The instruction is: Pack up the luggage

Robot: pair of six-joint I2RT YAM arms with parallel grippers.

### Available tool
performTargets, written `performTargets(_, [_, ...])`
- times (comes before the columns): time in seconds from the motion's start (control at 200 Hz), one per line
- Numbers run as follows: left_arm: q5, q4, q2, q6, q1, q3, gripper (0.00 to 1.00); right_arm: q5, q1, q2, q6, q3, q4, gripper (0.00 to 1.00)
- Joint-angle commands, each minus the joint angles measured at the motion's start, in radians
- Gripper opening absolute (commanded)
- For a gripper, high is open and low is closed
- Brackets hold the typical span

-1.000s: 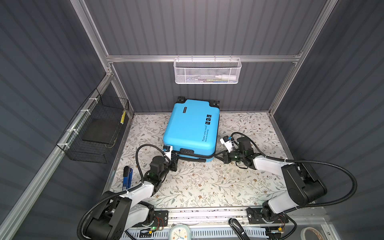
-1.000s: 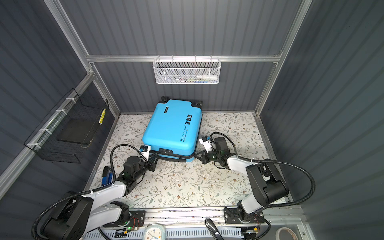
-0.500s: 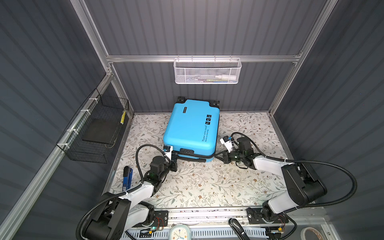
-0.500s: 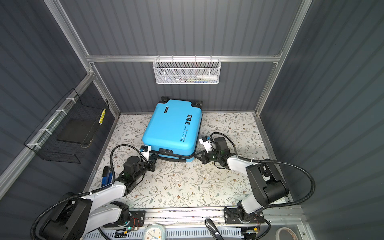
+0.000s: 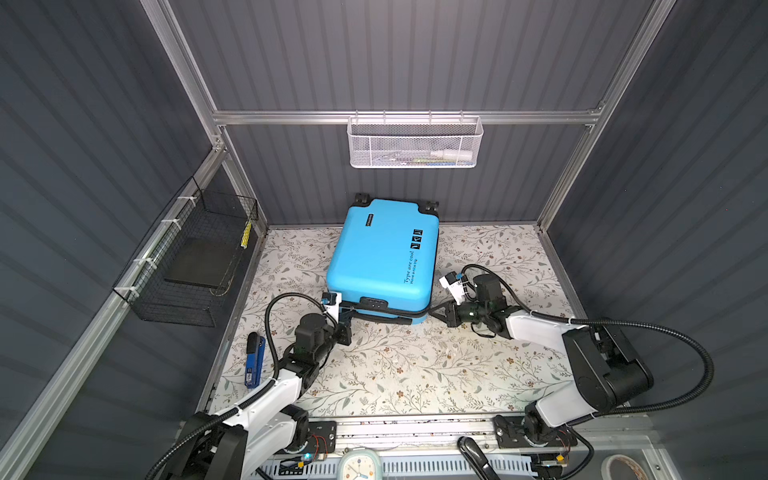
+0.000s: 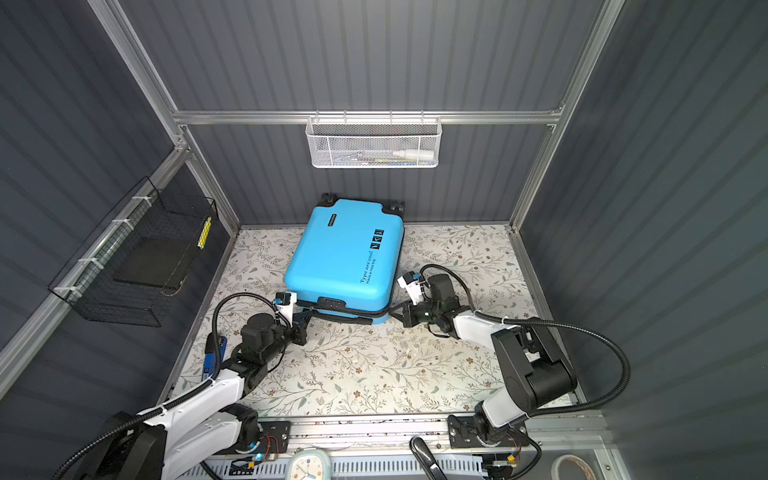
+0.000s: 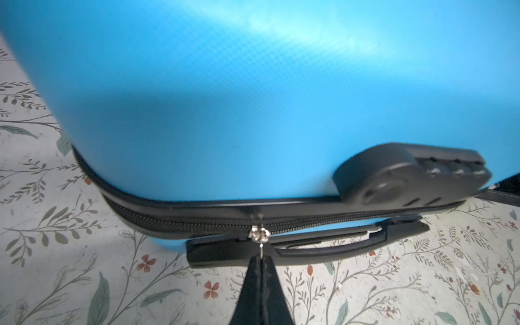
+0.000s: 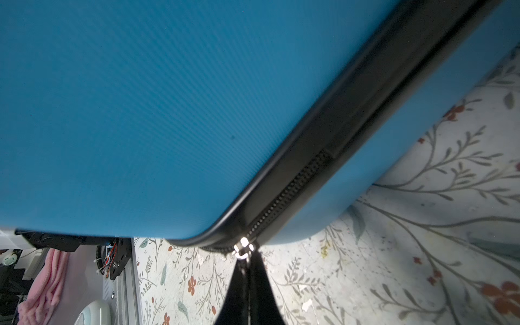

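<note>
The luggage [image 5: 382, 253] [image 6: 345, 253], a bright blue hard-shell suitcase, lies flat and closed on the floral table, wheels toward the back wall. My left gripper [image 5: 345, 311] [image 6: 305, 316] is at its near left corner. In the left wrist view this gripper [image 7: 261, 257] is shut on the silver zipper pull [image 7: 260, 235], just above the black side handle [image 7: 323, 247] and beside the combination lock [image 7: 408, 177]. My right gripper [image 5: 432, 309] [image 6: 392, 309] is at the near right corner. In the right wrist view it [image 8: 247, 257] is shut on a second zipper pull [image 8: 243, 247].
A white mesh basket [image 5: 415, 143] hangs on the back rail with small items inside. A black wire basket [image 5: 195, 257] hangs on the left wall. A blue tool [image 5: 253, 361] lies at the table's left edge. A clock [image 5: 360, 465] stands at the front rail.
My left gripper's jaws have closed onto the zipper pull. The luggage and the right arm have not visibly moved.
</note>
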Motion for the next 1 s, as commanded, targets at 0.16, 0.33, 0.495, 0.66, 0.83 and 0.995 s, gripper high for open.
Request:
performTargets(0.16, [0.137,0.066,0.017,-0.04,-0.048,0.009,0.0,0.058,0.078,0.051,0.031,0.024,-0.026,0.0])
performTargets(0.33, [0.171,0.118,0.033,-0.043,-0.097,-0.002,0.0,0.071,0.105,0.069,0.051,0.034,-0.014,0.0])
performTargets(0.495, [0.162,0.099,0.023,-0.013,-0.168,-0.003,0.0,0.088,0.118,0.087,0.085,0.041,0.007,0.0])
performTargets(0.66, [0.132,0.078,0.01,0.001,-0.25,0.006,0.0,0.098,0.134,0.103,0.115,0.062,0.017,0.0])
performTargets(0.83, [0.062,0.032,0.011,0.042,-0.361,0.064,0.0,0.108,0.159,0.111,0.122,0.085,0.013,0.0])
performTargets(0.995, [0.05,0.043,0.109,0.079,-0.434,0.132,0.0,0.116,0.177,0.123,0.134,0.099,0.017,0.0])
